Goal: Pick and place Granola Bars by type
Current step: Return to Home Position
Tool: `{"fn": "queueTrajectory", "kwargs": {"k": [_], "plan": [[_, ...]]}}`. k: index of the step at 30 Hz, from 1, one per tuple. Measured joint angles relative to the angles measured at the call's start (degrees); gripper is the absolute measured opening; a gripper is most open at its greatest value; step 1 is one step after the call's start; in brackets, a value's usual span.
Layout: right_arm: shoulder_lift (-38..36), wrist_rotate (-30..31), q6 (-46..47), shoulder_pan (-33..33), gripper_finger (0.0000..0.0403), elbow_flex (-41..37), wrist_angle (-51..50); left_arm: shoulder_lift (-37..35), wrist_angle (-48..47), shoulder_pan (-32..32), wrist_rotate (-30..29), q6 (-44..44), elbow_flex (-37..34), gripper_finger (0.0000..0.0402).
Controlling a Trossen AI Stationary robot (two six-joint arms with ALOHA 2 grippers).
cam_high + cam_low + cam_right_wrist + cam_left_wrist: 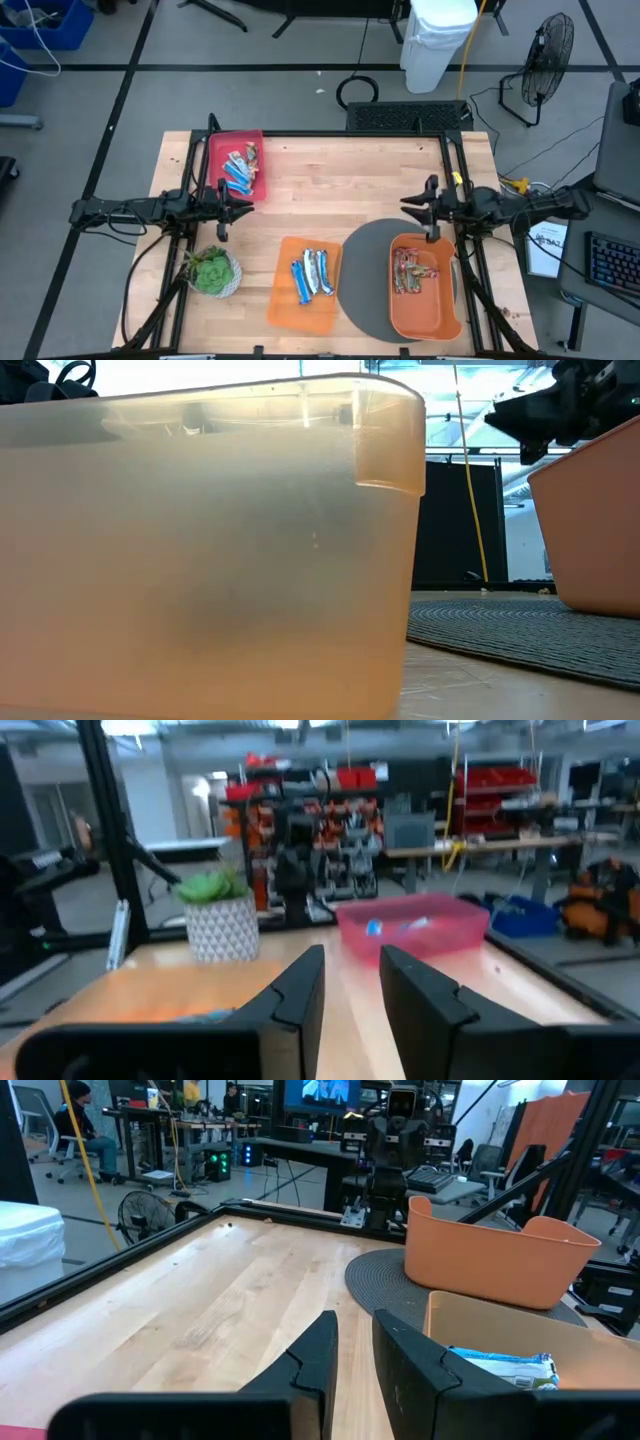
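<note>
My left arm (130, 210) and right arm (525, 203) are slim, jointed and matte black, thin dark cables looping off them, and my left gripper (355, 1320) and right gripper (352, 953) each carry two blocky, wedge-shaped dark fingers (318, 1360) with flat inner faces.

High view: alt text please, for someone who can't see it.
Three bins of granola bars sit on a wooden table: a red bin, a flat orange bin and a deeper orange bin on a grey mat. The left gripper and right gripper hover at opposite sides.
</note>
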Motion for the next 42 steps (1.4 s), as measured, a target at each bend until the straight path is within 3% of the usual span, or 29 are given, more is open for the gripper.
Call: {"fn": "queueTrajectory", "kwargs": {"k": [13,28,42], "plan": [[-11.5,-0.3,-4.3,0.0,0.0091,-0.2,-7.0,0.0,0.0,0.0,0.0,0.0,0.0,0.0072],[-12.0,-0.3,-6.0,0.0,0.0091,-5.7,1.7,0.0,0.0,0.0,0.0,0.0,0.0,0.0072],[-12.0,-0.3,-6.5,0.0,0.0091,-5.9,-1.6,0.0,0.0,0.0,0.0,0.0,0.0,0.0072]]}}
